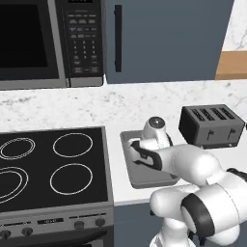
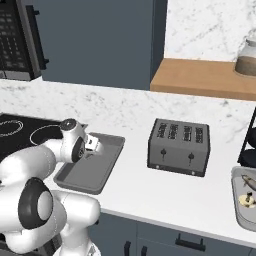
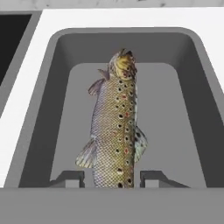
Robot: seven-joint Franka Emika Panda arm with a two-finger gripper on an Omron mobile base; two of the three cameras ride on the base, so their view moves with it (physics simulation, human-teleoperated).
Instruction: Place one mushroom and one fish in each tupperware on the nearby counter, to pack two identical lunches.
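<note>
My jaws stand slightly apart astride a spotted brown fish (image 3: 114, 127) in the shallow grey rectangular tupperware (image 3: 52, 109).

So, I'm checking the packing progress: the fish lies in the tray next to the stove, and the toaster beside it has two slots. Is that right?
Not quite. The fish does lie in the tray next to the stove, as the hand view shows, but the toaster has four slots, not two; the right base view shows them in a row on its top.
</note>
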